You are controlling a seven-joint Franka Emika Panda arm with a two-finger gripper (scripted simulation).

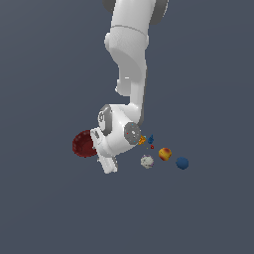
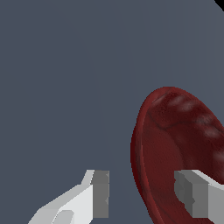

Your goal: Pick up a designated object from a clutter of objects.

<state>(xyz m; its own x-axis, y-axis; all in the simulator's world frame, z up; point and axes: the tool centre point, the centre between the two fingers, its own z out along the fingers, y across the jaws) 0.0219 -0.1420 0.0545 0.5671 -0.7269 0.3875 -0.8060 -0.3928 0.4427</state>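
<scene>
Bowl (image 2: 175, 148) rim between spread jaws, seemingly untouched.

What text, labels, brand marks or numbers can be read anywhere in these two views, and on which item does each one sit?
None: no readable text in either view.
Dark red bowl: only mottled texture, no lettering.
Arm and gripper: plain white and grey, no brand mark.
Red-yellow ball, blue ball, whitish speckled lump, orange box: colour patches only; too small to show any print, if there is any.
</scene>
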